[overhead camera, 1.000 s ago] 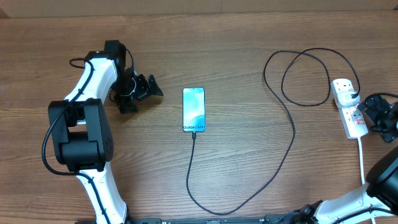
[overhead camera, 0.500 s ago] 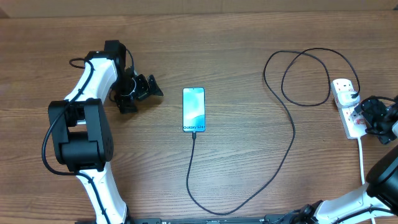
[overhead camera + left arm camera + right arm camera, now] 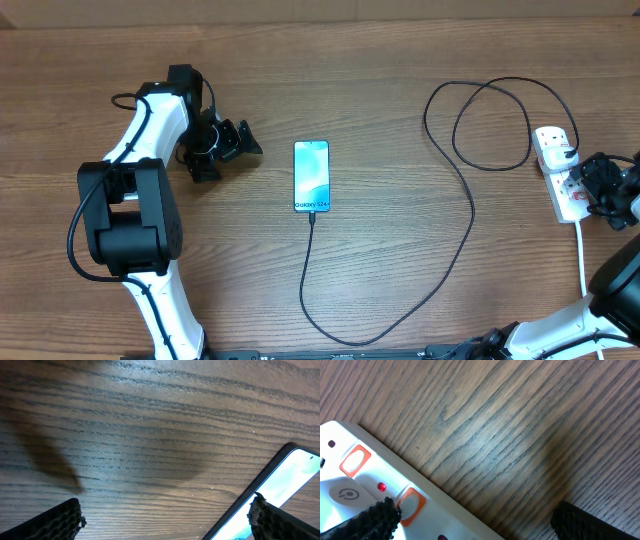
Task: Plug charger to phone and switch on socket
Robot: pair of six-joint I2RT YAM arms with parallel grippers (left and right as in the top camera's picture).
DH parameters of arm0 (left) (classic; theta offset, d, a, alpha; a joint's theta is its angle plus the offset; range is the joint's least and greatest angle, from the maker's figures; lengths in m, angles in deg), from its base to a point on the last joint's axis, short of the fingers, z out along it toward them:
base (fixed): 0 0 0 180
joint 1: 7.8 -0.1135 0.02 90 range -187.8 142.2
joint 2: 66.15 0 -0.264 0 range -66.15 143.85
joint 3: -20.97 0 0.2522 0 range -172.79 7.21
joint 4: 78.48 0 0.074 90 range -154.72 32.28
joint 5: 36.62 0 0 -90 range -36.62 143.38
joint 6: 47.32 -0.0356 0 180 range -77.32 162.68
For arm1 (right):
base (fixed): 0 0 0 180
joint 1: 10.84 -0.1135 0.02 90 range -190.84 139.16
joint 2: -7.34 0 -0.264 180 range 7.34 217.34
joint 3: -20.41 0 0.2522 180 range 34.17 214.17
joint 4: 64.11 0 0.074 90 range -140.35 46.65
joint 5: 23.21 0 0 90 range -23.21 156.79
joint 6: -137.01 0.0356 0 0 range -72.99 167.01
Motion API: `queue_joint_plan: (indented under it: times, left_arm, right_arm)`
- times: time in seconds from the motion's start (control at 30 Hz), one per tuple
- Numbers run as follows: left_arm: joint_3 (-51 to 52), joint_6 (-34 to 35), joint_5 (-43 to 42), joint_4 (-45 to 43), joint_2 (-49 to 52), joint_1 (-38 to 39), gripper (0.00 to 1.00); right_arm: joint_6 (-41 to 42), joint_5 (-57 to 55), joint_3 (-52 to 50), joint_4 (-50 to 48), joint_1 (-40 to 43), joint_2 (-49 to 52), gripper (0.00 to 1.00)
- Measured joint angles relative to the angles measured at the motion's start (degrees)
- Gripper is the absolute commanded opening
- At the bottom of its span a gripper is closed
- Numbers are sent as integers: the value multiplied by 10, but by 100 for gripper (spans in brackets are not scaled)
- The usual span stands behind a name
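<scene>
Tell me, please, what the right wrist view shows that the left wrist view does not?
Only the right wrist view shows the white power strip with orange switches. Only the left wrist view shows a corner of the phone, screen lit. Both show the wooden table and open jaws: the right gripper in one, the left gripper in the other.

One phone [image 3: 311, 176], one charger [image 3: 473, 215], one socket [image 3: 568, 205], two pincers (left pincer [image 3: 228, 155], right pincer [image 3: 590, 190]).

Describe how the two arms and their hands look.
White tubular links and bulky black joints on the left arm and right arm; thin black cable along the left. Black left hand and right hand, each two fingers with ribbed pads.
</scene>
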Motion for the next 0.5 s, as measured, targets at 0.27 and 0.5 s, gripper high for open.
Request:
queue_joint_plan:
  times: [0.27,0.5]
  left_arm:
    - [0,0,0,0,0,0,100]
    - [0,0,0,0,0,0,100]
  right_arm:
    - [0,3,-10,-7,0,0,100]
    - [1,5,-10,-12,1,6,100]
